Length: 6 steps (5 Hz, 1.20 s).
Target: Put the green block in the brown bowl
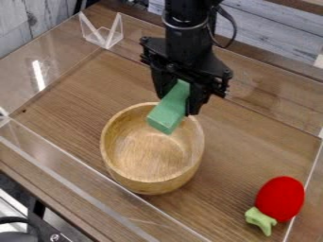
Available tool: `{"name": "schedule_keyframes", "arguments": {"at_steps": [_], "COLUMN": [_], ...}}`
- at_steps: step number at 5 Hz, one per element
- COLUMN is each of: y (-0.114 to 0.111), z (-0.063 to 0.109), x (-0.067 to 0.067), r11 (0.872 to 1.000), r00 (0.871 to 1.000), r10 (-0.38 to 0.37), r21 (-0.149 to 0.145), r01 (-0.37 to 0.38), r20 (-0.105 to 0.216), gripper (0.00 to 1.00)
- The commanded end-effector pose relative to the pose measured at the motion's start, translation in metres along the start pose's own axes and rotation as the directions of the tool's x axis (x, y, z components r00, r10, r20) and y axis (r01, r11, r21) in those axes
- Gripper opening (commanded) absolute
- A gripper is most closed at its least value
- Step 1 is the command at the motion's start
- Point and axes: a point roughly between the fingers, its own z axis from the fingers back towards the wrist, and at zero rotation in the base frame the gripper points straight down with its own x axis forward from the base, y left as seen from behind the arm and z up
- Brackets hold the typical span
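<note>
The green block (169, 111), a flat mint-green bar, hangs tilted in the air with its lower end over the far rim of the brown bowl (127, 164). My black gripper (184, 92) is shut on the block's upper end and points nearly straight down. The round wooden bowl rests on the wooden table just left of centre, and its hollow holds nothing. The block touches neither the bowl nor the table.
A red strawberry-shaped toy (278, 198) with a yellow-green stem lies at the front right. Clear plastic walls (51, 161) run along the table's left and front edges. A small clear stand (102, 33) sits at the back left.
</note>
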Motion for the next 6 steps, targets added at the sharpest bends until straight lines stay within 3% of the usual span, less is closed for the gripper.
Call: {"name": "schedule_keyframes", "arguments": {"at_steps": [1, 3, 5, 6], "y": [-0.011, -0.026, -0.016, -0.010], "z": [0.018, 0.006, 0.004, 0.004], "x": [0.003, 0.004, 0.002, 0.005], "r11": [0.999, 0.999, 0.999, 0.999], "r00": [0.998, 0.999, 0.999, 0.999], "r10": [-0.031, -0.006, 0.030, 0.010], "r21": [-0.023, -0.046, -0.041, -0.046], "r01": [0.032, 0.008, -0.028, -0.009], "r20": [0.045, 0.046, 0.043, 0.041], "gripper": [0.00, 0.00, 0.00, 0.00]}}
